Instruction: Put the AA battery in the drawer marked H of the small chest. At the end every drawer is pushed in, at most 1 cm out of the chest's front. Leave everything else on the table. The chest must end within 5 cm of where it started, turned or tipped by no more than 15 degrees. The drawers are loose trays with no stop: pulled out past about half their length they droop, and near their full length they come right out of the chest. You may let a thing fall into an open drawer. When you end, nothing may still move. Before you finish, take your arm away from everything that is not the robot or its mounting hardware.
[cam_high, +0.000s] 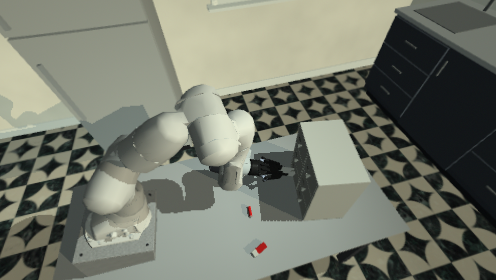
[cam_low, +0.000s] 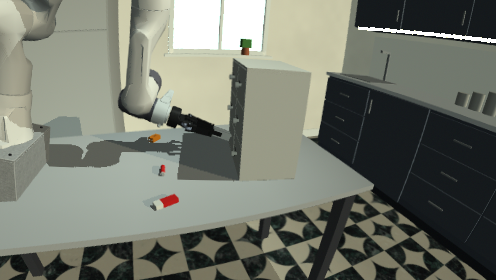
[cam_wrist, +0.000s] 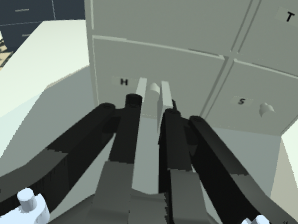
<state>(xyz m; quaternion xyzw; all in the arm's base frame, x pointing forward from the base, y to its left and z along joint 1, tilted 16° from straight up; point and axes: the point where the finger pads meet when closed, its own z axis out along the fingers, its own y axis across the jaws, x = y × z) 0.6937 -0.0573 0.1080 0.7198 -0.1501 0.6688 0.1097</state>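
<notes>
The small chest (cam_high: 330, 150) (cam_low: 270, 125) stands on the table's right part with its drawer front facing the arm. All drawers look pushed in. In the wrist view drawer H (cam_wrist: 115, 65) shows its label and a small round knob (cam_wrist: 154, 89). My gripper (cam_high: 284, 174) (cam_low: 220, 134) (cam_wrist: 152, 91) reaches tilted downward at the chest's front, its fingers closed narrowly on either side of that knob. A small grey-and-red cylinder (cam_high: 249, 211) (cam_low: 162, 170), likely the AA battery, lies on the table left of the chest.
A white-and-red block (cam_high: 258, 248) (cam_low: 165, 201) lies near the table's front edge. A small orange thing (cam_low: 154, 137) lies further back, under the arm. Drawers S (cam_wrist: 250, 107) and T (cam_wrist: 280, 30) adjoin H. The robot base (cam_high: 115, 240) stands at the table's left.
</notes>
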